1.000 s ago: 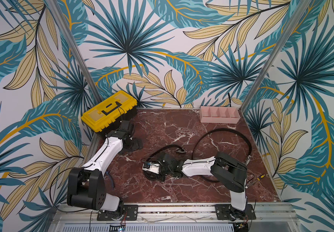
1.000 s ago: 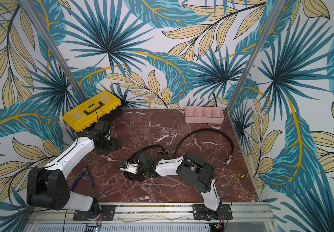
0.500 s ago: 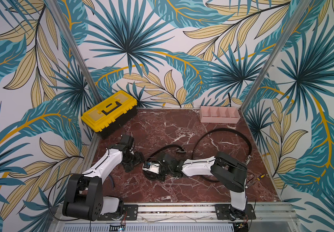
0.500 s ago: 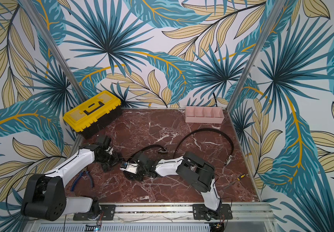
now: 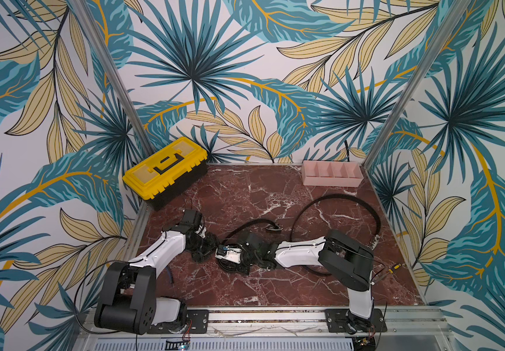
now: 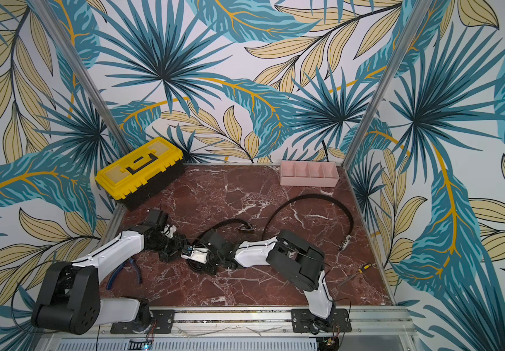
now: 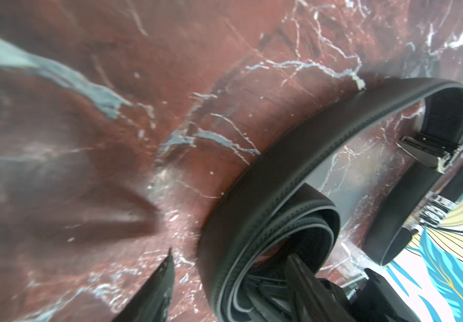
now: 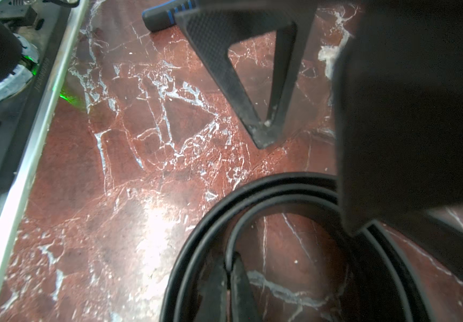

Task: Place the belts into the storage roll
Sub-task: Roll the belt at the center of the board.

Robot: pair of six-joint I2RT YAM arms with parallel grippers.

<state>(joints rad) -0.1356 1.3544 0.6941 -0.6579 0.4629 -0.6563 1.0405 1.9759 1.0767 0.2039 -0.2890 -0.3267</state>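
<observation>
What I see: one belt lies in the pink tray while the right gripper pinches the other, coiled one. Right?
No: both top views show the pink tray empty; that belt lies in a loose arc on the table. The right gripper does pinch the coiled belt.

The left wrist view cuts off the coiled belt [image 7: 252, 200] and a blurred finger [image 7: 152, 295] at its edge. In the right wrist view a dark blurred mass [image 8: 414, 111] hides part of the coil, and the pliers [image 8: 163, 16] are cut off. In both top views the right arm [image 5: 299, 252] covers most of the coil.
</observation>
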